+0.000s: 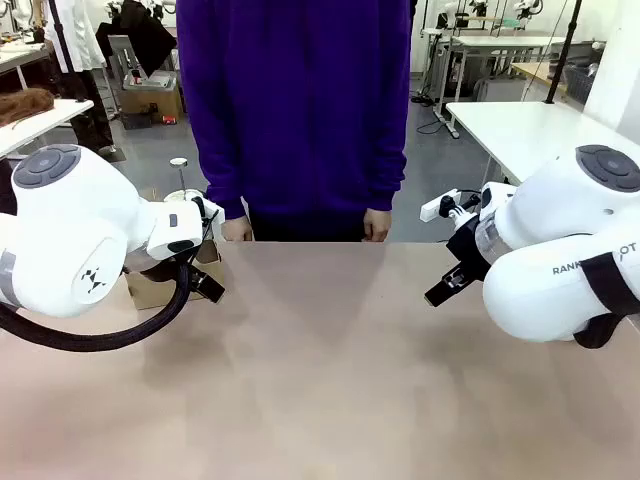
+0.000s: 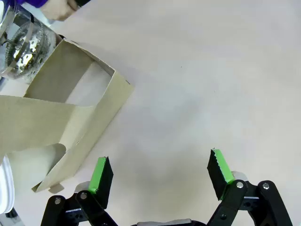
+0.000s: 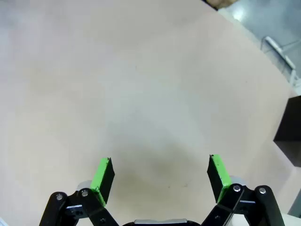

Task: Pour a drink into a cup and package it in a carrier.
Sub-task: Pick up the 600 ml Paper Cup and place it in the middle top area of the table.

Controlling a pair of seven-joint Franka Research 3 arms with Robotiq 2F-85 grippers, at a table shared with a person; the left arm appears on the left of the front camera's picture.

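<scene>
Waiting with both jaws spread and empty above the desk (image 1: 320, 380).
Front: the left arm (image 1: 70, 240) and right arm (image 1: 560, 260) hung at either side, likely leaving the middle free for the person (image 1: 300, 100) at the far edge. Left wrist: the left jaws stood wide apart just beside the carrier (image 2: 70, 117), the glass jug (image 2: 23, 47) just beyond its far end, both seemingly handy for a first reach. Right wrist: the right jaws gaped over bare desk, a black box (image 3: 288, 127) off aside.
</scene>
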